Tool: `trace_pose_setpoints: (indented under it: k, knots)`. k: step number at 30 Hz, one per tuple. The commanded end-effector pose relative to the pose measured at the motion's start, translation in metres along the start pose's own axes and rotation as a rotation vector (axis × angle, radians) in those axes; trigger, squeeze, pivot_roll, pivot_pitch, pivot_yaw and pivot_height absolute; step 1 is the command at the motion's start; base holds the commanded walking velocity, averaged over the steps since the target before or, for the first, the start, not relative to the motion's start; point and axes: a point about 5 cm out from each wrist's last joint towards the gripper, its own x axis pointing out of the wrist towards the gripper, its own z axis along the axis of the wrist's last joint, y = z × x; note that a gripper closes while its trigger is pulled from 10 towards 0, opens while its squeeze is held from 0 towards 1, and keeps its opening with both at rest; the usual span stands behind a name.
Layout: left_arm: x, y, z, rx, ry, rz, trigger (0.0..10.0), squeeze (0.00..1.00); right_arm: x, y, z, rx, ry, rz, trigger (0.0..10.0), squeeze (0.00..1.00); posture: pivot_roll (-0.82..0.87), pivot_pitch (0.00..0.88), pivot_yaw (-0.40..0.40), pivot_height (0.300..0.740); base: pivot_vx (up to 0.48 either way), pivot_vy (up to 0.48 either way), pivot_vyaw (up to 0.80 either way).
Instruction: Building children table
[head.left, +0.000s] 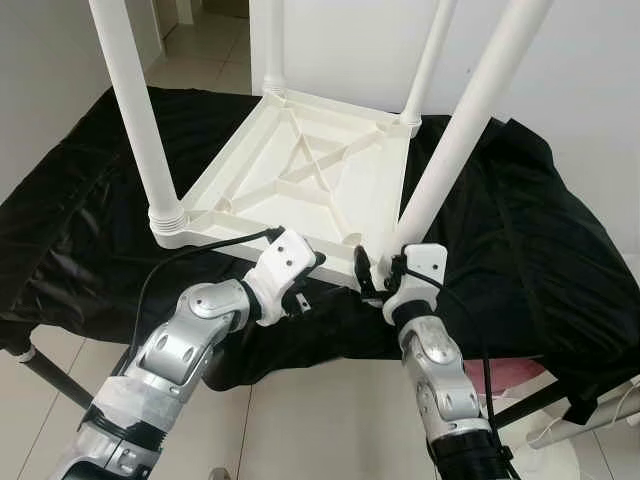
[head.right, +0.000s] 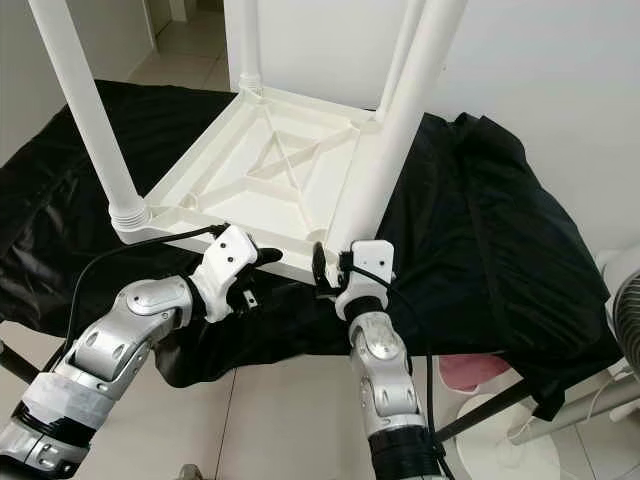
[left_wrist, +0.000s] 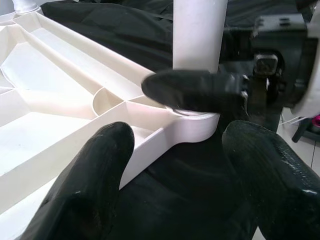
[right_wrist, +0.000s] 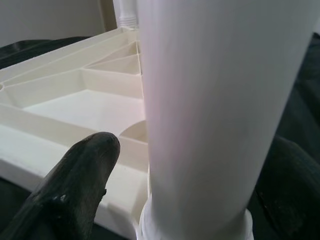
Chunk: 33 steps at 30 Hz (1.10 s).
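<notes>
Here a white plastic children's table (head.left: 300, 175) lies upside down on a desk (head.left: 560, 260) draped in black cloth, its ribbed underside facing up and four white legs rising from its corners. The near right leg (head.left: 470, 120) stands in the corner socket closest to the robot and leans off toward the upper right. The right hand (head.left: 378, 282) is at the base of that leg, just above the socket collar; in the right wrist view one black finger (right_wrist: 80, 185) shows to one side of the leg and a dark shape lies on the other, so the fingers bracket the leg closely, though I cannot tell whether they actually press on it. The left hand (head.left: 312, 283) sits just beside the same corner, along the near edge of the tabletop; in the left wrist view its two fingers (left_wrist: 95, 170) are spread wide and hold nothing, with the table's rim and the socket between them. The near left leg (head.left: 135, 110) stands upright in its own corner, well apart from both hands. Pale floor tiles (head.left: 310, 420) show below the desk.
</notes>
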Motion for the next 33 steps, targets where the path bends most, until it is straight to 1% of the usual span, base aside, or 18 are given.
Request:
trace_pose_setpoints:
  k: [1,3,4,5,7,8,10,11,14,18,19,22,24,28,29,30,31,33]
  knots:
    - [0.001,-0.003,-0.002,-0.005,0.004,-0.023,10.0,0.00,-0.002,-0.004,-0.002,0.014,0.008,0.100,10.0,0.00,0.03,0.036,-0.071,0.740,0.000,0.000,0.00]
    - [0.001,-0.003,-0.002,-0.005,0.004,-0.023,10.0,0.00,-0.002,-0.004,-0.002,0.014,0.008,0.100,10.0,0.00,0.03,0.036,-0.071,0.740,0.000,0.000,0.00]
    - [0.002,-0.005,-0.002,-0.005,0.003,-0.029,10.0,0.00,-0.002,-0.008,-0.001,0.009,0.010,0.139,10.0,0.00,0.03,0.036,-0.071,0.740,0.000,0.000,0.00]
    - [0.002,-0.005,-0.002,-0.005,0.003,-0.029,10.0,0.00,-0.002,-0.008,-0.001,0.009,0.010,0.139,10.0,0.00,0.03,0.036,-0.071,0.740,0.000,0.000,0.00]
    - [0.003,-0.009,-0.002,-0.011,0.001,-0.041,10.0,0.00,0.000,-0.020,-0.001,-0.018,0.016,0.197,10.0,0.00,0.03,0.029,-0.073,0.740,0.000,0.000,0.00]
    - [0.003,-0.009,-0.002,-0.011,0.001,-0.041,10.0,0.00,0.000,-0.020,-0.001,-0.018,0.016,0.197,10.0,0.00,0.03,0.029,-0.073,0.740,0.000,0.000,0.00]
    - [0.004,-0.012,-0.003,-0.013,0.001,-0.048,10.0,0.00,0.002,-0.031,0.000,-0.040,0.030,0.255,10.0,0.00,0.04,0.026,-0.075,0.740,0.000,0.000,0.00]
    - [0.004,-0.012,-0.003,-0.013,0.001,-0.048,10.0,0.00,0.002,-0.031,0.000,-0.040,0.030,0.255,10.0,0.00,0.04,0.026,-0.075,0.740,0.000,0.000,0.00]
    - [0.006,-0.014,-0.002,-0.020,-0.007,-0.048,10.0,0.00,0.007,-0.039,0.001,-0.073,0.053,0.358,10.0,0.00,0.04,0.018,-0.077,0.740,0.000,0.000,0.00]
    - [0.007,-0.016,-0.002,-0.021,-0.014,-0.055,10.0,0.00,0.011,-0.040,0.002,-0.087,0.063,0.413,10.0,0.00,0.04,0.013,-0.078,0.740,0.000,0.000,0.00]
    - [0.007,-0.017,-0.002,-0.022,-0.014,-0.056,10.0,0.00,0.014,-0.041,0.003,-0.109,0.065,0.428,10.0,0.00,0.04,0.011,-0.077,0.740,0.000,0.000,0.00]
    - [0.007,-0.017,-0.002,-0.023,-0.014,-0.056,10.0,0.00,0.016,-0.041,0.003,-0.116,0.067,0.434,10.0,0.00,0.04,0.011,-0.077,0.740,0.000,0.000,0.00]
    - [0.006,-0.019,-0.003,-0.024,-0.011,-0.061,10.0,0.00,0.021,-0.042,0.004,-0.128,0.074,0.469,10.0,0.00,0.04,0.007,-0.081,0.740,0.000,0.000,0.00]
    - [0.006,-0.020,-0.004,-0.024,-0.009,-0.064,10.0,0.00,0.025,-0.042,0.002,-0.151,0.087,0.499,10.0,0.00,0.05,0.004,-0.083,0.740,0.000,0.000,0.00]
    - [0.007,-0.021,-0.003,-0.024,-0.010,-0.064,10.0,0.00,0.026,-0.043,0.001,-0.154,0.090,0.504,4.6,0.00,0.05,0.003,-0.084,0.740,0.000,0.000,0.00]
    - [0.007,-0.021,-0.003,-0.024,-0.010,-0.064,10.0,0.00,0.026,-0.043,0.001,-0.154,0.090,0.504,4.6,0.00,0.05,0.003,-0.084,0.740,0.000,0.000,0.00]
    - [0.007,-0.021,-0.003,-0.024,-0.011,-0.063,10.0,0.00,0.027,-0.044,0.001,-0.153,0.094,0.505,1.7,0.00,0.05,0.003,-0.084,0.740,0.000,0.000,0.00]
    - [0.007,-0.021,-0.003,-0.025,-0.011,-0.062,10.0,0.00,0.028,-0.045,0.000,-0.150,0.094,0.508,1.7,0.00,0.05,0.003,-0.084,0.740,0.000,0.000,0.00]
